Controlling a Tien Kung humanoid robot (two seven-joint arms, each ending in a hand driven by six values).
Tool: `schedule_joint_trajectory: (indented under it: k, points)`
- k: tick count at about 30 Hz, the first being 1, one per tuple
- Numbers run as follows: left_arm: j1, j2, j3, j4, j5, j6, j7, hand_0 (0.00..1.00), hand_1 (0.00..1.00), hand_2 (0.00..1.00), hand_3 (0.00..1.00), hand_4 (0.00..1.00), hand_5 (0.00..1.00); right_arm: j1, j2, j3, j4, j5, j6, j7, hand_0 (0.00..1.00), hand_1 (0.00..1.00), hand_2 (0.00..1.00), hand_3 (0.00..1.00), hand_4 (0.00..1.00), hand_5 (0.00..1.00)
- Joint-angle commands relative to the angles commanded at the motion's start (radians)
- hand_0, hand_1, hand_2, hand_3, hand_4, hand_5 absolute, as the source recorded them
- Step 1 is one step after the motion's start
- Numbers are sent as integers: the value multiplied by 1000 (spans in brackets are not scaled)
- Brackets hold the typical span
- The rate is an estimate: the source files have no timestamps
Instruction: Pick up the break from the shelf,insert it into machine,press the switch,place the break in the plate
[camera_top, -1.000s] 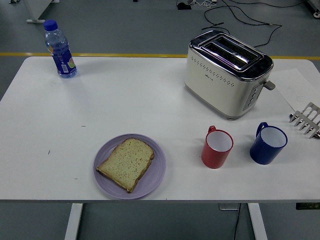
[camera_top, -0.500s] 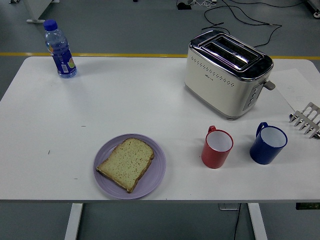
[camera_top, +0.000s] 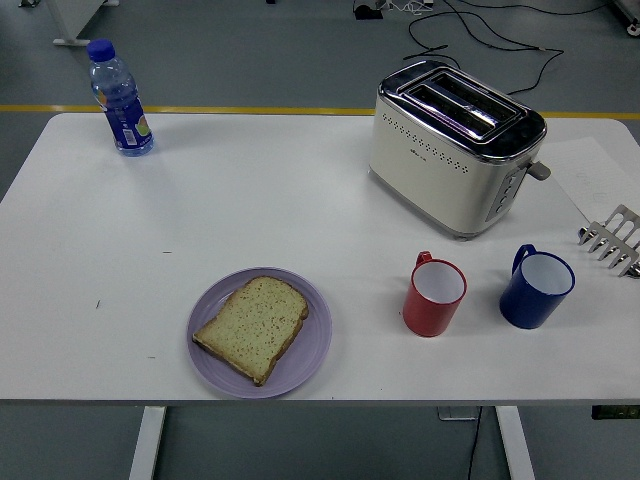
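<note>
Neither hand is in view, so their state cannot be told. Nearest the desk's (camera_top: 200, 200) front edge, left of centre, a purple plate (camera_top: 312, 345) carries one slice of bread (camera_top: 252, 326), lying flat with its crust toward the near left and wholly inside the rim. To the right, at about the same depth, a red mug (camera_top: 434, 295) stands upright with its handle turned to the far side; its white inside shows nothing in it. Just beside it, further right and apart from it, a blue mug (camera_top: 536, 288) stands upright, handle to the far left, its white inside likewise bare. At the right edge a metal rack (camera_top: 614, 238) is partly cut off by the frame; its prongs hold no slice in the part that shows. A sheet of paper (camera_top: 600, 180) lies flat behind it. Further back, right of centre, a cream toaster (camera_top: 445, 165) with a chrome top sits at an angle to the desk edge; both slots appear dark, with no bread showing above them, and its lever (camera_top: 540, 170) projects from the right end. At the far left corner a capped bottle (camera_top: 118, 98) with a blue label stands upright. Beyond the desk, cables (camera_top: 480, 40) lie on the grey floor.
</note>
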Motion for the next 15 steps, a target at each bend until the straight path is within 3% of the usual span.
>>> schedule_joint_trajectory:
  k: [15]
  points:
    - [-2, -1, -3, 0, 3, 0, 1, 687, 665, 714, 724, 466, 998, 0, 0, 2, -1, 5, 0, -1, 741, 683, 704, 625, 398, 232]
